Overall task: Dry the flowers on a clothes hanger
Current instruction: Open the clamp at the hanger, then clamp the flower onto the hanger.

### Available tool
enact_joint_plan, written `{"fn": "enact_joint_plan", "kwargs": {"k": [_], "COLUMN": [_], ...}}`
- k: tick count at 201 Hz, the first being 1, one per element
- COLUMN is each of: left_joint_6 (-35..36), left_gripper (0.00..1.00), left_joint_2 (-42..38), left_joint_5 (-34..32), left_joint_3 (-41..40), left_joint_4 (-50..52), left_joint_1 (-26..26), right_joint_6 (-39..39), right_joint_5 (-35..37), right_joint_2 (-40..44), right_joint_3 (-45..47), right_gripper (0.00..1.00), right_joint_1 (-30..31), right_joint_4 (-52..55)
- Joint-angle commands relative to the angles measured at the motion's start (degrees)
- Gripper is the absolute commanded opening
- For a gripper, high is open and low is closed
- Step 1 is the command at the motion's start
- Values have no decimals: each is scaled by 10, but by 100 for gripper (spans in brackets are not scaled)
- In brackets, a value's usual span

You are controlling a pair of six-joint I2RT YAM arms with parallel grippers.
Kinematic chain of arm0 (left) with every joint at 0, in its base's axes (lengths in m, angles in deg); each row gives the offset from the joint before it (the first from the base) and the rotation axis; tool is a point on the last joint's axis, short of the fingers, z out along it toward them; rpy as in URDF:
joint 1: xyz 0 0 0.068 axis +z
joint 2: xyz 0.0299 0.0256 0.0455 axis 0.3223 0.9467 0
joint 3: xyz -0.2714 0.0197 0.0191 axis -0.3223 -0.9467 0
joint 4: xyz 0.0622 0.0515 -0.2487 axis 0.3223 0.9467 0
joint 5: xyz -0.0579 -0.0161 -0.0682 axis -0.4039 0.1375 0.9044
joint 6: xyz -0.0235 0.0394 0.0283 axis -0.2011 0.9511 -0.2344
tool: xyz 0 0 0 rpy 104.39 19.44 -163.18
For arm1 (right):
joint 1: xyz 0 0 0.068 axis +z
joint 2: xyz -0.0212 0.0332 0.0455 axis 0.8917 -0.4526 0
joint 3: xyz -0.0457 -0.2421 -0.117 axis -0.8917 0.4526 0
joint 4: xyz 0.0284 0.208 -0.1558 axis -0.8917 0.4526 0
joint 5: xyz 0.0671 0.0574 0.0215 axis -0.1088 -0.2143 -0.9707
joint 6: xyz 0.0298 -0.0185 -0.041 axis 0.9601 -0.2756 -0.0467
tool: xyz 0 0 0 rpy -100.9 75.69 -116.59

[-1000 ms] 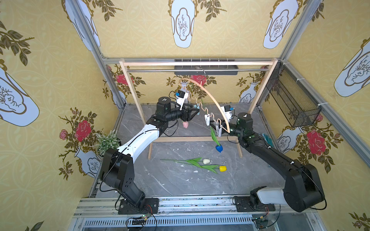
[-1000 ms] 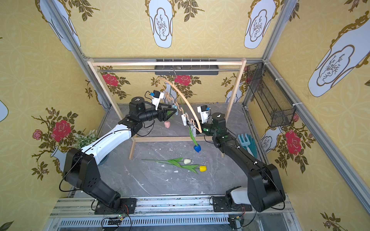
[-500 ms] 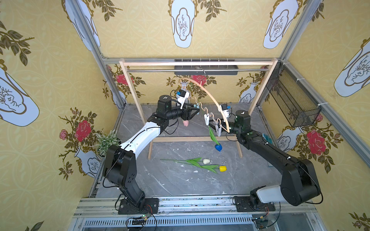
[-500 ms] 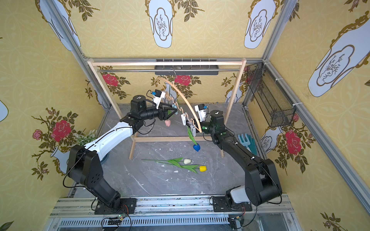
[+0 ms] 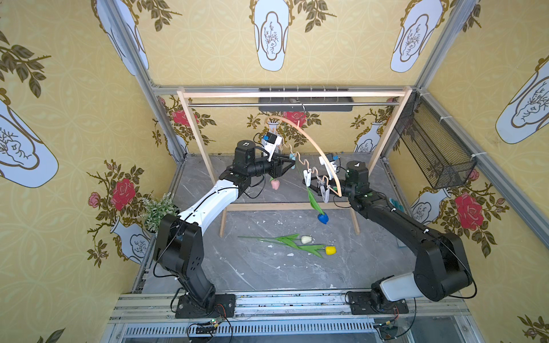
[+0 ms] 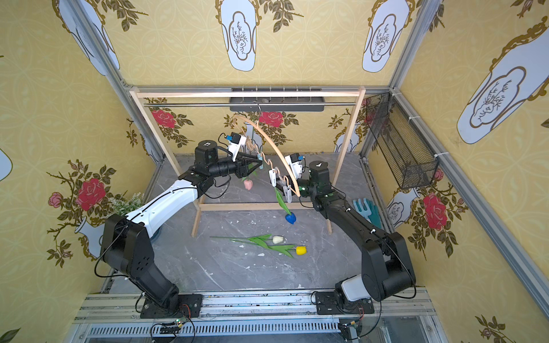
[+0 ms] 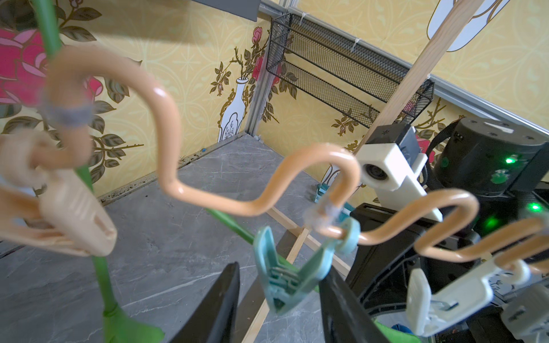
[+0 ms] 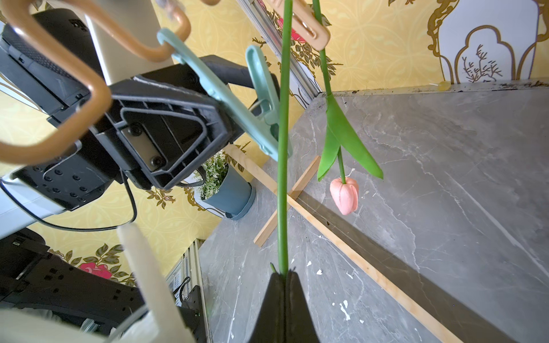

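The fingers (image 7: 221, 303) of the left gripper (image 7: 279, 267) stand spread on either side of the teal peg (image 7: 285, 279) on the wavy lower bar of the clothes hanger (image 5: 312, 142). The hanger hangs tilted by its hook from the rail of the wooden rack (image 5: 190, 127) at the far side of the bench (image 5: 252, 267). A gap shows beside one finger, and whether the other yet presses the peg is hard to tell from the wrist view. The fingers (image 8: 295, 300) of the right gripper (image 8: 283, 276) are pressed together on the green stem of the blue tulip (image 5: 323, 218), whose head hangs below the hanger's right end. The stem runs close to upright from that pinch to the mouth of the teal peg, so the peg lies above the right fingers and between the left ones; the left arm is nearer to it. The likely next step is to spring the peg and seat the stem. To the left, the pink tulip (image 8: 344, 194) hangs head down from the beige peg (image 8: 315, 32). The cream-white tulip (image 5: 306, 239) and the yellow tulip (image 5: 330, 250) lie side by side on the near bench, stems pointing left, well apart from both grippers.
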Motion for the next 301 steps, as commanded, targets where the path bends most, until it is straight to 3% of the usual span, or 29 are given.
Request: {"fn": "enact_joint_plan", "kwargs": {"k": [1, 15, 42, 71, 116, 153, 192, 215, 247, 301], "left_joint_6": [6, 5, 6, 15, 16, 15, 10, -4, -63, -175], "left_gripper": [44, 43, 62, 65, 58, 42, 32, 28, 27, 25], "left_joint_2": [1, 1, 3, 4, 6, 10, 8, 6, -11, -28], "left_joint_5": [1, 0, -5, -5, -2, 3, 4, 5, -24, -95], "left_joint_3": [0, -1, 2, 5, 15, 21, 13, 2, -47, -104], "left_joint_4": [-10, -11, -8, -3, -1, 3, -4, -18, -87, -161], "left_joint_1": [0, 0, 0, 0, 0, 0, 0, 0, 0, -18], "right_joint_6": [-8, -11, -13, -16, -21, -22, -22, -7, 53, 134], "right_joint_5": [-4, -4, -4, -3, -4, -1, 6, 47, 107, 94], "right_joint_2": [-1, -1, -1, 3, 4, 4, 6, 15, 32, -21], "right_joint_3": [-6, -8, -8, -9, -14, -18, -13, 6, 64, 84], "right_gripper": [0, 0, 0, 0, 0, 0, 0, 0, 0, 0], "right_joint_1": [1, 1, 2, 2, 7, 10, 10, 9, 12, 25], "right_joint_4": [-5, -3, 2, 9, 13, 15, 15, -1, -100, -254]}}
